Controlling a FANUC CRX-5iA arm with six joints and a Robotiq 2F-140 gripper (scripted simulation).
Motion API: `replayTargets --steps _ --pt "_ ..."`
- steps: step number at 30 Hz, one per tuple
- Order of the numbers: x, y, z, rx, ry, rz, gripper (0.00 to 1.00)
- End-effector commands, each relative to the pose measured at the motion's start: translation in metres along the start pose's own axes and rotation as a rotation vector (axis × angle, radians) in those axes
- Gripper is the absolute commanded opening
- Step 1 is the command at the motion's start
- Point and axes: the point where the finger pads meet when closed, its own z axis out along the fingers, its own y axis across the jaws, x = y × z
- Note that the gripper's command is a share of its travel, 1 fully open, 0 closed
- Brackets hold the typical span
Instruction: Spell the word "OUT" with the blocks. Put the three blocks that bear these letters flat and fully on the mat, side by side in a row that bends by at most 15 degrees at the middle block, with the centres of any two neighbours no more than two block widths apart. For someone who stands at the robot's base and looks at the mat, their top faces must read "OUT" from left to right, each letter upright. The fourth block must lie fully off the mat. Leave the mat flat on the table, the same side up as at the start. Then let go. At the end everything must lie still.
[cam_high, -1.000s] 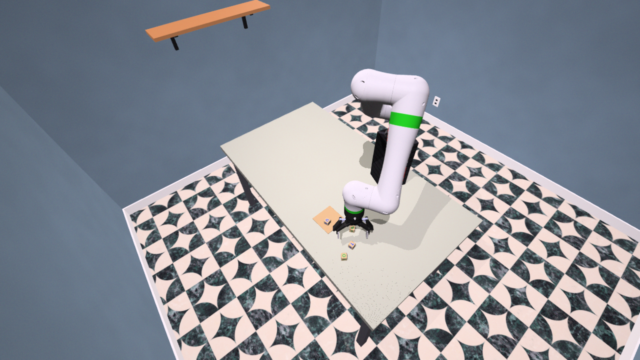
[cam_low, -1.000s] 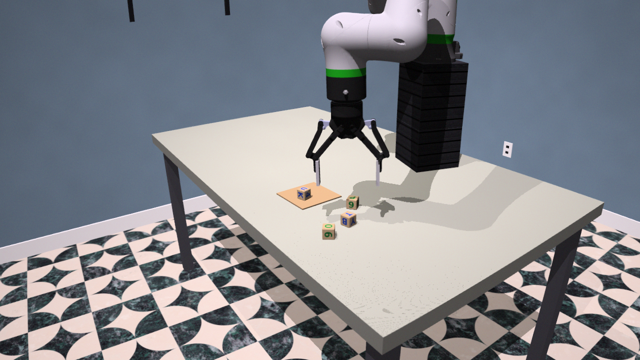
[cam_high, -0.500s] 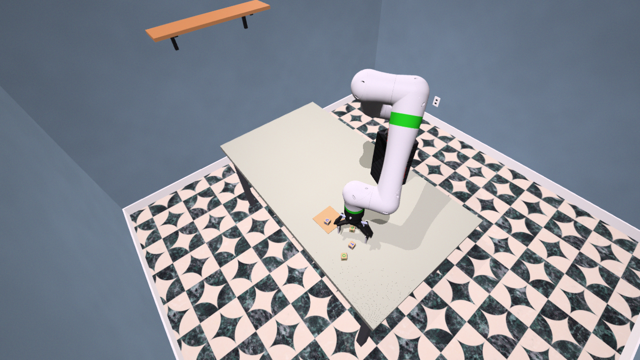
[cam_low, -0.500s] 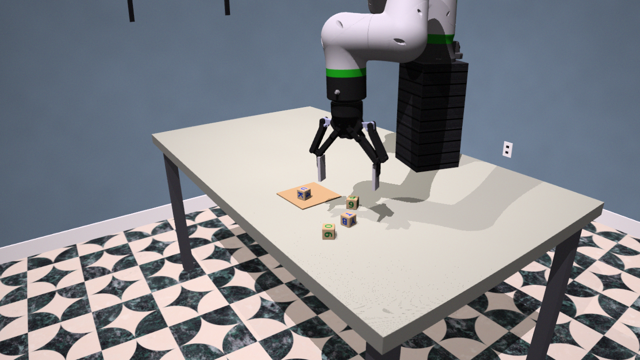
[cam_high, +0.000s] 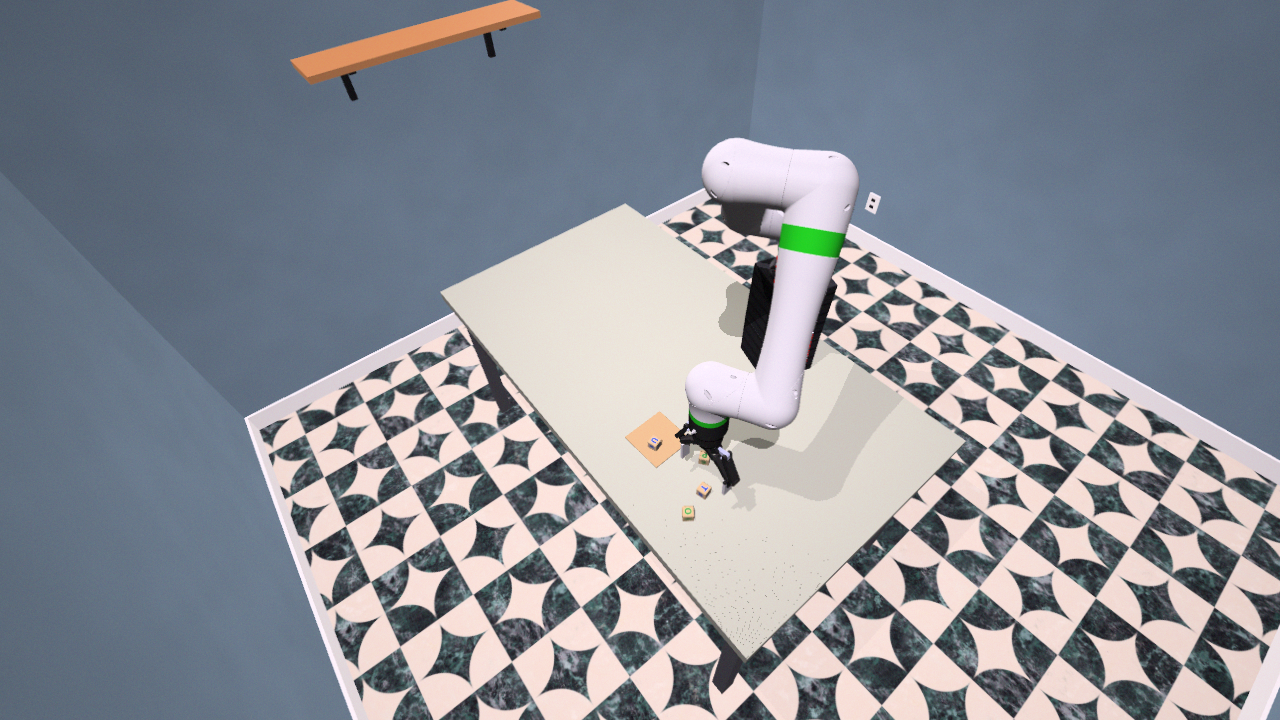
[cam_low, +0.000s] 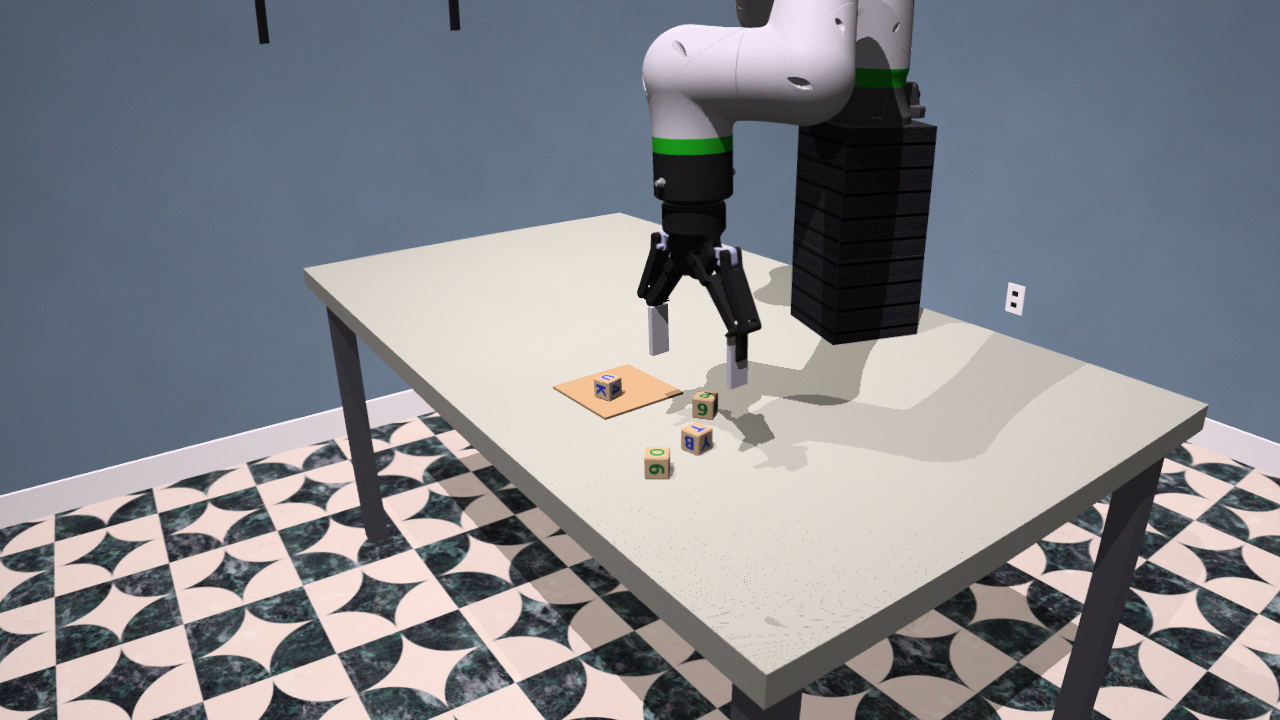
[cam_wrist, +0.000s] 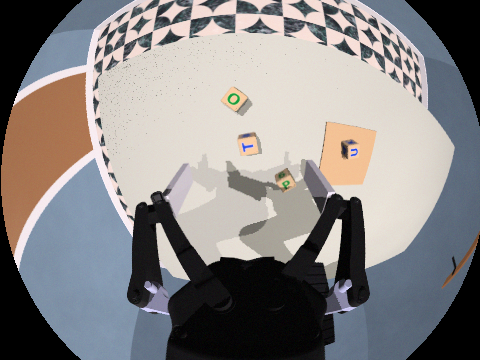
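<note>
The U block (cam_high: 654, 443) (cam_low: 607, 387) (cam_wrist: 350, 149) sits flat on the orange mat (cam_high: 659, 420) (cam_low: 577, 389) (cam_wrist: 345, 172), near its middle. The T block (cam_high: 704, 489) (cam_low: 696, 439) (cam_wrist: 248, 144) and the O block (cam_high: 688, 513) (cam_low: 657, 463) (cam_wrist: 234, 99) lie on the table off the mat, letters up. The P block (cam_high: 704, 457) (cam_low: 704, 405) (cam_wrist: 285, 180) lies off the mat, between it and the T block. My gripper (cam_high: 705, 472) (cam_low: 698, 368) (cam_wrist: 247, 170) is wide open and empty, above the table around the P and T blocks.
The pale table (cam_high: 572, 313) (cam_low: 465, 295) carries the mat and blocks. The black robot pedestal (cam_high: 760, 313) (cam_low: 859, 241) stands at its far side. The O block is closest to the long table edge. Arm shadows fall across the P block's area.
</note>
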Motion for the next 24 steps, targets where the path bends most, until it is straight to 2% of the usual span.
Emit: replayTargets --steps 1,5,6,20,22,24 --pt "0.0002 -0.0001 -0.0002 -0.013 0.007 0.139 1.0" --pt "0.0002 -0.0002 -0.0002 -0.013 0.007 0.196 1.0" --pt "0.0002 -0.0002 -0.0002 -0.013 0.008 0.279 1.0" --pt "0.0002 -0.0005 -0.0003 -0.012 0.01 0.666 1.0" --pt "0.0002 -0.0005 -0.0003 -0.012 0.01 0.666 1.0" --pt "0.0002 -0.0006 -0.0003 -0.012 0.011 0.771 1.0"
